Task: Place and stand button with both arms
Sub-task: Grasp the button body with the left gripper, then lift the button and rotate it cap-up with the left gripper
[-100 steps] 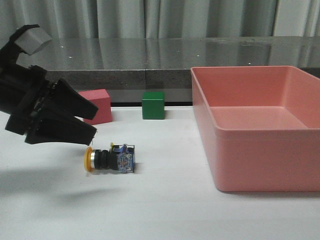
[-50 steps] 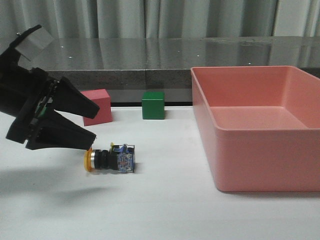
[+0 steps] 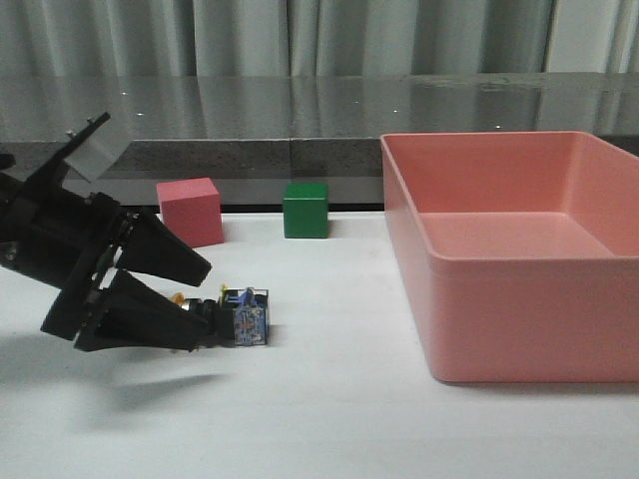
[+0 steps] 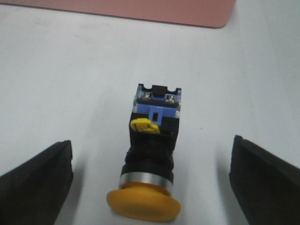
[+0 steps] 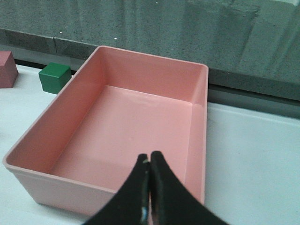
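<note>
You see the button (image 3: pixel 235 321) lying sideways on the tabletop (image 3: pixel 319 419) between the spread fingers of the left hand (image 3: pixel 200 304). Pink cube (image 3: pixel 190 211) and green cube (image 3: pixel 306 209) stand behind. The pink bin (image 3: pixel 519 289) holds nothing. The right hand (image 5: pixel 149 165) is closed.

A white desk (image 3: pixel 329 419) fills the foreground — smooth, evenly lit, with soft shadows on it. Behind it runs a dark speckled stone ledge (image 3: pixel 300 110), glossy enough to reflect the pale grey curtains (image 3: pixel 300 35) hanging in folds above.

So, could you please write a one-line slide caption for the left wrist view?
Open left tool straddling the button, which lies on its side on the white table.
</note>
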Controlling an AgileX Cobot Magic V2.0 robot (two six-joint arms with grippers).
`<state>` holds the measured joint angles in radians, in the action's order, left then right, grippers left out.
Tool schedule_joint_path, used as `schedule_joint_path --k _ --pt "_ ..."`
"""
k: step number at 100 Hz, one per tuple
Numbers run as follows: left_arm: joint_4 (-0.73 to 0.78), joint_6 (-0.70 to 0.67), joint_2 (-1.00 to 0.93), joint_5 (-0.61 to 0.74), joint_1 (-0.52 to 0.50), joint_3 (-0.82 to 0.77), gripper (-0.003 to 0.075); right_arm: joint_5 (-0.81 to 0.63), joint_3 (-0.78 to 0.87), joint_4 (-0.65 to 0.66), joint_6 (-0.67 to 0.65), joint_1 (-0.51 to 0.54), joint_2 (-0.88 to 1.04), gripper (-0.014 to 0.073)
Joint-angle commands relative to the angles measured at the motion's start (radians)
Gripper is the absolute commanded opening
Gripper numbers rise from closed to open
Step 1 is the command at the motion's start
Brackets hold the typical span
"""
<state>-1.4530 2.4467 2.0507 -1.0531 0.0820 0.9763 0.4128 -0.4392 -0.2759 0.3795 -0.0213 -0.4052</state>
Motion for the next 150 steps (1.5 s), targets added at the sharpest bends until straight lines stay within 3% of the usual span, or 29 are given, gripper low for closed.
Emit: schedule_joint_path --k 1,29,41,63,79,96,113,130,150 --pt "-0.071 0.014 -0.02 -0.079 0.006 0.024 0.0638 -0.07 -0.024 -0.012 0.003 0.006 -0.006 -0.006" --pt "-0.102 0.047 0.041 -0.102 0.006 0.024 0.0619 -0.07 -0.024 -0.012 0.003 0.006 -0.006 -0.006" --pt "-0.102 0.048 0.043 -0.098 0.006 0.024 0.0494 -0.07 -0.024 -0.012 0.003 0.006 -0.006 -0.006" --pt "-0.087 0.049 0.043 -0.099 0.006 0.024 0.0175 -0.071 -0.024 -0.012 0.003 0.006 -0.006 -0.006" --pt "-0.07 0.049 0.037 -0.144 0.006 0.024 -0.0008 -0.072 -0.024 -0.012 0.003 0.006 -0.006 -0.006" --pt "-0.038 -0.055 -0.024 -0.153 0.009 0.055 -0.0019 -0.072 -0.024 -0.012 0.003 0.006 -0.006 -0.006" --pt "0.213 -0.23 -0.164 -0.114 0.021 0.146 -0.0019 -0.072 -0.024 -0.012 0.003 0.006 -0.006 -0.006" --pt "0.589 -0.615 -0.307 0.028 0.09 0.289 -0.0019 -0.072 -0.024 -0.012 0.003 0.006 -0.006 -0.006" --pt "0.967 -0.922 -0.345 0.005 0.2 0.475 -0.0019 -0.072 -0.024 -0.012 0.003 0.006 -0.006 -0.006"
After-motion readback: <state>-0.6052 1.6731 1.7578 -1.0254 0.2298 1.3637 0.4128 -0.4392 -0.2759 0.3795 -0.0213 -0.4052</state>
